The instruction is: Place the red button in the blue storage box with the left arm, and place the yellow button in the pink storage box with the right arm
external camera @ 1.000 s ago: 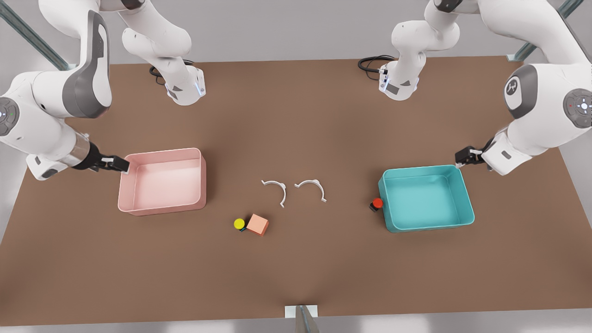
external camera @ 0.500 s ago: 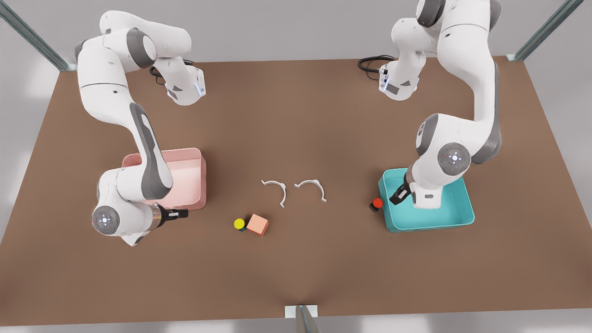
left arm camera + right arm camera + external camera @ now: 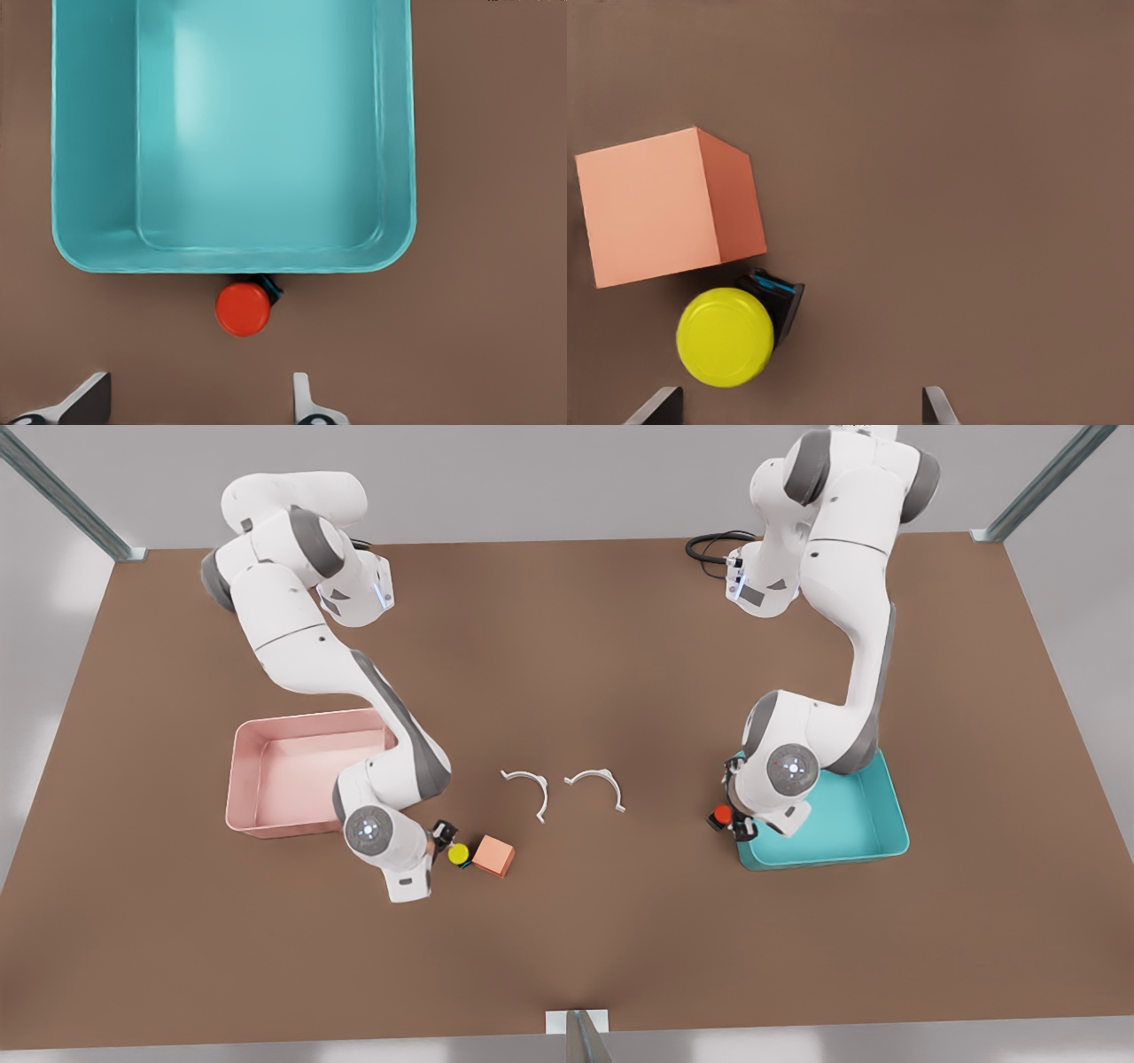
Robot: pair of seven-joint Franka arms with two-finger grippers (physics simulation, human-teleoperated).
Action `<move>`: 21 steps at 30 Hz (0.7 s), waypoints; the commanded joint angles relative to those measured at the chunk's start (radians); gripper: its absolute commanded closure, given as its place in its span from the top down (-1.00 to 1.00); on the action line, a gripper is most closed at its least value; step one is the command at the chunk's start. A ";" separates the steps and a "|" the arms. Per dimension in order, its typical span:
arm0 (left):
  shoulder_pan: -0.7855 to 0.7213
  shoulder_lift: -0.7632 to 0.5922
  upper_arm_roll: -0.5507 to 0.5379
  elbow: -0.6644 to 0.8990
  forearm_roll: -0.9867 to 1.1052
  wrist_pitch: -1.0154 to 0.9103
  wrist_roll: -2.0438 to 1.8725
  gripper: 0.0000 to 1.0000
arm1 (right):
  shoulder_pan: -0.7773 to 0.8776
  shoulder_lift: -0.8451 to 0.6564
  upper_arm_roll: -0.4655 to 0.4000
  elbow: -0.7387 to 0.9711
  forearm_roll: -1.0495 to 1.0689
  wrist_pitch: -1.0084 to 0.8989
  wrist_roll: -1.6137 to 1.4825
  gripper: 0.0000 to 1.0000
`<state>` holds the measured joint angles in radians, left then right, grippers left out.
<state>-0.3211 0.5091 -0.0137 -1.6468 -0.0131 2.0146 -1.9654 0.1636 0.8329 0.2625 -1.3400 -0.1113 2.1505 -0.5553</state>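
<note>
Nearest to me on the brown worktop, the yellow button sits touching or all but touching a salmon-orange cube on the front view's left. The right tool hangs just above that button, on its pink-box side, fingertips spread wide and gripping nothing.

Across on the front view's right, the red button stands on the worktop right against the outer wall of the blue storage box, not inside it. The left tool is poised over it, fingers also wide apart and empty.

A little farther back, two white curved clips lie side by side between the arms. The pink storage box rests on the front view's left, partly behind the right arm.
</note>
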 commanded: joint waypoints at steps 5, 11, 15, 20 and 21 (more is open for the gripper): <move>-0.018 0.060 0.000 0.001 0.001 0.059 -0.645 1.00 | 0.028 0.003 0.040 -0.004 0.024 0.075 -0.440 1.00; -0.033 0.100 0.000 -0.001 0.007 0.115 -0.445 1.00 | 0.039 0.003 0.029 -0.019 0.019 0.075 -0.405 1.00; -0.033 0.108 0.001 -0.008 0.039 0.116 -0.356 1.00 | 0.031 0.023 0.011 -0.019 0.019 0.075 -0.403 1.00; -0.029 0.123 0.006 -0.015 0.041 0.116 -0.224 1.00 | 0.033 0.035 0.011 -0.033 0.019 0.045 -0.166 1.00; -0.029 0.127 0.008 -0.018 0.041 0.116 -0.222 1.00 | 0.036 0.035 0.011 -0.042 0.019 0.045 -0.117 1.00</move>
<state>-0.3502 0.6349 -0.0072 -1.6624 0.0263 2.1227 -2.2433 0.1978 0.8693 0.2729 -1.3799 -0.0932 2.2124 -0.7935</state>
